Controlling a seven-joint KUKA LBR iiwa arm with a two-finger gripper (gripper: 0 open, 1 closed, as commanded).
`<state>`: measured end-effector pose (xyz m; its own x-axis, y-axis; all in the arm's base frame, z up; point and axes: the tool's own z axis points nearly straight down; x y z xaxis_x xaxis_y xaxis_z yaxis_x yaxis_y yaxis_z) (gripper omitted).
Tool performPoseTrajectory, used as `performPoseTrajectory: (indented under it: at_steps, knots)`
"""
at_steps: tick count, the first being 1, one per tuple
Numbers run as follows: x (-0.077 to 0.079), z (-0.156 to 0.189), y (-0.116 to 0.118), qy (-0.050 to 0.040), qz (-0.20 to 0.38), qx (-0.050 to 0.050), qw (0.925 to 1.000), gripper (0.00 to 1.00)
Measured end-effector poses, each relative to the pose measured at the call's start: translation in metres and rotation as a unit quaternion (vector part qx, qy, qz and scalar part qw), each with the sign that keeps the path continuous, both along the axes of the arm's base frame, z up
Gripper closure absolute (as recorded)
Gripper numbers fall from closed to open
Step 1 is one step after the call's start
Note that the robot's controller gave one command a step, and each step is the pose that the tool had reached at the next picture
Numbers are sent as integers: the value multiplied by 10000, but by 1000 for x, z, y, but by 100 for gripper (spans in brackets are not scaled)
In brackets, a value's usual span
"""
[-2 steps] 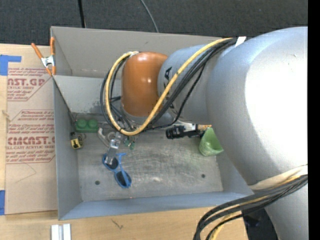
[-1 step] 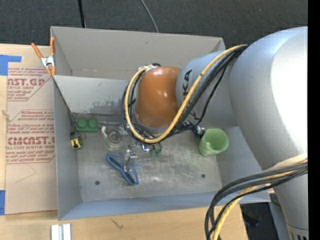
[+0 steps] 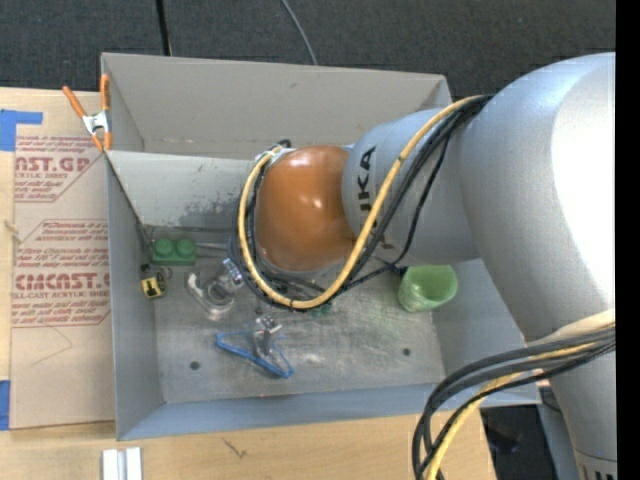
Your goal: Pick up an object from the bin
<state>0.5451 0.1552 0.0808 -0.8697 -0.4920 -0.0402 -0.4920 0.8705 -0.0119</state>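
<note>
Reaching in from the right, the arm (image 3: pixel 520 178) bends down under its orange cover (image 3: pixel 300 208) – the claw (image 3: pixel 266 330) hangs right over a thin blue angled piece (image 3: pixel 240 349) near the front wall of the bin (image 3: pixel 135 368); whether it is open or closed I cannot tell.

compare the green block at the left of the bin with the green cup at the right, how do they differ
The green block is dark green; the green cup is a paler, brighter green. The block is low and boxy with studs on top; the cup is round and hollow. The block sits by the left wall of the bin, the cup at the right side. Both are green.
</note>
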Motion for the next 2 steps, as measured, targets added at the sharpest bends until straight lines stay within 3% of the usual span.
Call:
performPoseTrajectory:
  at_steps: [1, 2]
  knots:
    - [2, 4, 6, -59, 20, 61, 10000, 100]
    - [-3, 144, -3, 150, -43, -29, 9999, 100]
